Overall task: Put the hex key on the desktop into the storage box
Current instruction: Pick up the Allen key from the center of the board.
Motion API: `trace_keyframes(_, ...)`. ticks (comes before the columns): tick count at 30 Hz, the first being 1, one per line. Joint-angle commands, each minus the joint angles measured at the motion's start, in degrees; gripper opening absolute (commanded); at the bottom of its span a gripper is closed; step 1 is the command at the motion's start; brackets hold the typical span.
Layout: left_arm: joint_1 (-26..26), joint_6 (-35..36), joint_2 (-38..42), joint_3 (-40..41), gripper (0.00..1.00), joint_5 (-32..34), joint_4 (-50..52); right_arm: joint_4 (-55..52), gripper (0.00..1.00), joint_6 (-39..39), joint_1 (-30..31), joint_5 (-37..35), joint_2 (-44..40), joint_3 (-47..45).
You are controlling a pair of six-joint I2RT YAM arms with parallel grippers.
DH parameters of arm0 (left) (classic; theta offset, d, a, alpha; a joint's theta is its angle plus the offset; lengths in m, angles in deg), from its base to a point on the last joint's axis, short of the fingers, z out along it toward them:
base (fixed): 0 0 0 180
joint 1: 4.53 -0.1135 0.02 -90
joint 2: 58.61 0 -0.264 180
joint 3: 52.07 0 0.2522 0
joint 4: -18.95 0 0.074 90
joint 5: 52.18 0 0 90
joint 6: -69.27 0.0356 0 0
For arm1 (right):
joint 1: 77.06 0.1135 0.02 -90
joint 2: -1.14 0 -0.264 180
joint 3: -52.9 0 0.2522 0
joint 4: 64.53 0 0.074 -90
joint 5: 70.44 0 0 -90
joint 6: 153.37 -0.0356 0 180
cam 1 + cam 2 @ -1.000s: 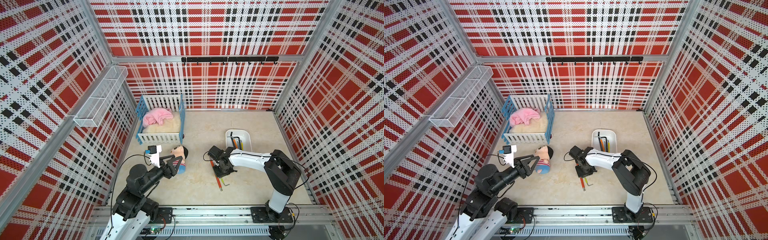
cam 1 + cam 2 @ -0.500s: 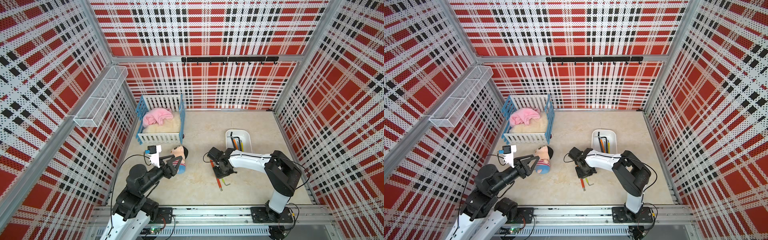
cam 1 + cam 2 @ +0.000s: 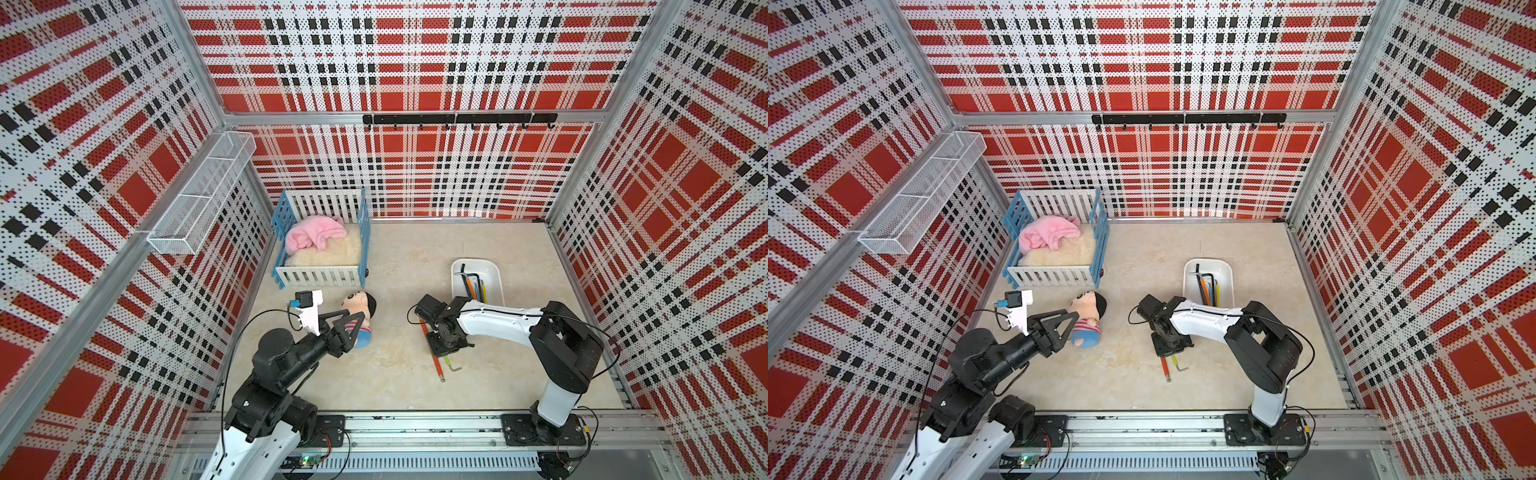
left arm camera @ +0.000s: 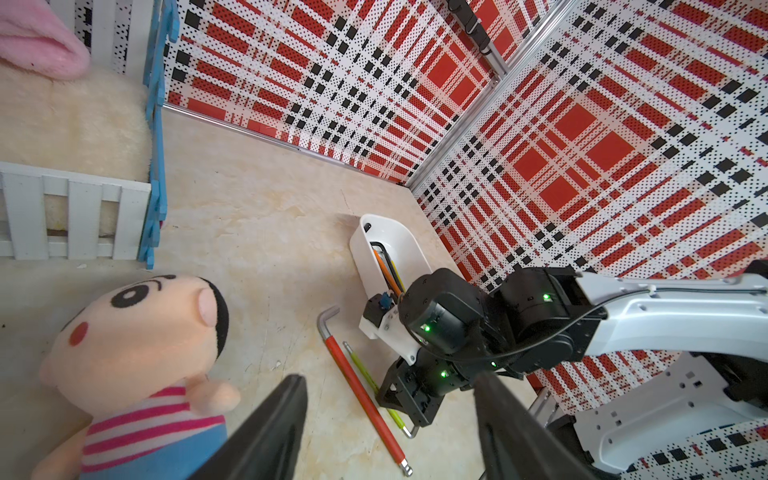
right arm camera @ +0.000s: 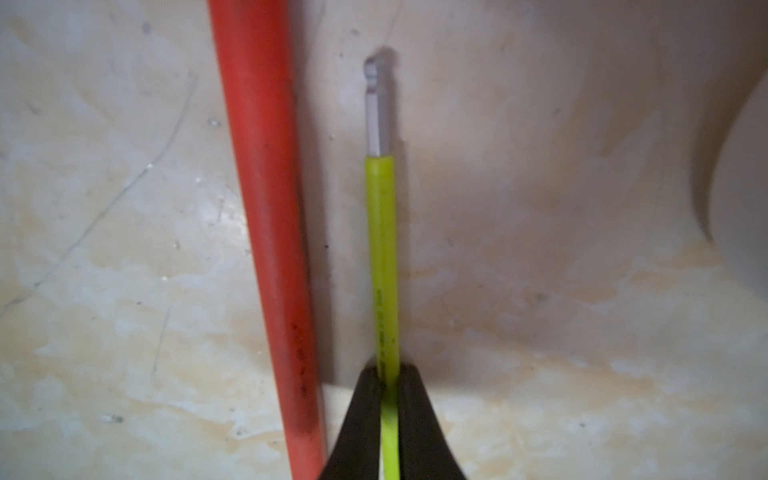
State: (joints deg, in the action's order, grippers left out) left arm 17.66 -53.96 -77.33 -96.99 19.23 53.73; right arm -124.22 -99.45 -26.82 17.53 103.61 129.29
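Clamping yellow hex key [image 5: 383,249], once-parted right claw [image 5: 388,374]

The thin hex key [image 5: 382,249] is lying on the desktop [image 3: 395,270], right of the thick hex key [image 5: 266,208], both before the storage box [image 3: 492,274]; my right gripper [image 5: 388,370] is sitting astride the thin one.

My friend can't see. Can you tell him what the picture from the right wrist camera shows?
The right hand pinches a thin yellow hex key lying on the beige desktop. A thicker red hex key lies beside it.
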Motion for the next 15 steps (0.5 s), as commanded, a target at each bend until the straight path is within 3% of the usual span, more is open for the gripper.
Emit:
trace_keyframes(1, -0.4, -0.2, 0.6, -0.1, 0.69, 0.7, -1.2, -3.7, 0.0, -1.3, 0.7, -1.2, 2.8, -0.6)
trace_keyframes(15, -0.5, -0.4, 0.3, 0.0, 0.69, 0.8, -1.3, -7.2, 0.0, -0.7, 0.7, -2.7, 1.4, 5.3)
